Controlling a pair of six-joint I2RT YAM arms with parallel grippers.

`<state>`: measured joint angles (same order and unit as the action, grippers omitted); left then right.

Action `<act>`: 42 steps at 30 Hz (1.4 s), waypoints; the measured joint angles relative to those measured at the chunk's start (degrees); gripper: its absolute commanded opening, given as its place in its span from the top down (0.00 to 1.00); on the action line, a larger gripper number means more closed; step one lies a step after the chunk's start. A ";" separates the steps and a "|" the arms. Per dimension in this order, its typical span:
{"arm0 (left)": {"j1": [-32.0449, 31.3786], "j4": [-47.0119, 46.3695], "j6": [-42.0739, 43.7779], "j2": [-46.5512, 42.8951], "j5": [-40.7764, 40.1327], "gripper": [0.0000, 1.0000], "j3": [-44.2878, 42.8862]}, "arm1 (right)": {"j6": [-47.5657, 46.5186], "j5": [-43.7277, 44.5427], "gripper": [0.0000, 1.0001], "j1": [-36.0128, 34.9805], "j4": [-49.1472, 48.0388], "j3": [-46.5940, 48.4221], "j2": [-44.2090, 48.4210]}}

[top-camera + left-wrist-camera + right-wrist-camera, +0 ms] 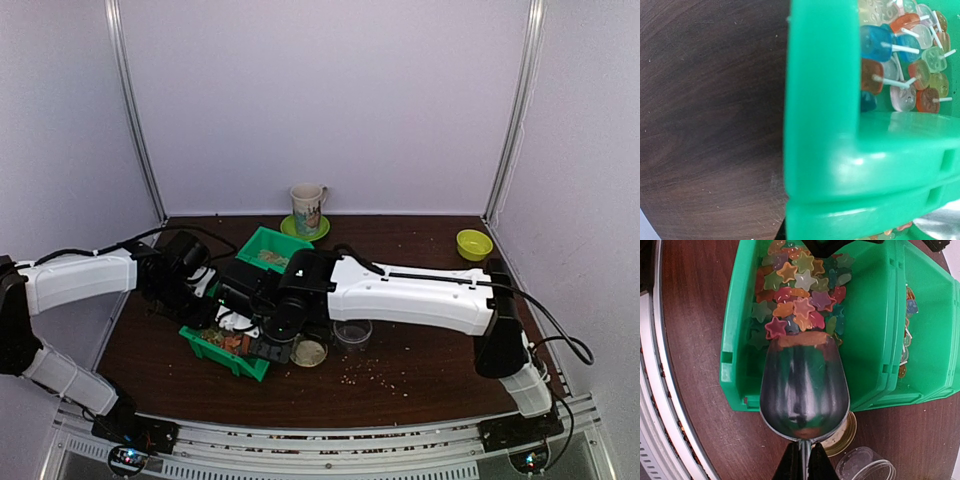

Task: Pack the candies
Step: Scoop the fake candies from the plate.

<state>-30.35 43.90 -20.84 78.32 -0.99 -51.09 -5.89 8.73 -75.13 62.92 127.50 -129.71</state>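
Hard against the left wrist lens: corner and rim of the lollipop bin (825,150), bright green plastic on the dark table (710,120), with lollipops (905,65) on white sticks heaped inside. Left gripper (205,308) pressed nearly together; fingers outside its own view, so no telling whether pinching that rim.

Alongside and touching, the star bin (735,340), same green, holding the candies (796,295) piled at the end away from the scoop's handle.

Next in size, the metal scoop (805,385), hollow side up, nose pushed against the near edge of the pile, bowl mostly bare. Right gripper (801,462) clamped tight on its thin handle.

Just outside the bin, a clear jar (865,471), open, and a round tan lid (842,432) lying flat, partly under the scoop.

Smallest: the candies themselves, flat five-pointed stars, glossy and translucent, in red, orange, yellow, green and purple. Probably light, smooth, quick to slide and scatter; too small and loose for a finger pinch. Best taken by the scoop, driven low under the pile and lifted level.
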 measured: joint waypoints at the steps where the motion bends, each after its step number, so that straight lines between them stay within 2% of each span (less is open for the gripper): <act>1: 0.00 0.00 0.09 0.00 -0.02 1.00 0.07 | 0.02 -0.24 1.00 0.00 -0.44 0.00 -0.22; 25: 0.83 -1.44 1.46 -0.02 -2.25 1.00 2.75 | 2.08 -6.12 1.00 1.36 -7.58 -0.46 -3.72; 32: 1.36 -2.32 2.40 -0.22 -4.09 1.00 3.13 | 3.10 -6.12 1.00 1.55 -11.96 -2.99 -3.69; 42: 2.19 -2.38 2.38 -0.81 -4.87 1.00 3.52 | 4.61 -5.53 1.00 1.53 -21.29 -12.04 -0.35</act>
<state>-28.16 41.52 -18.46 77.52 -5.87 -47.57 -1.28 3.20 -73.60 41.63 115.46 -130.06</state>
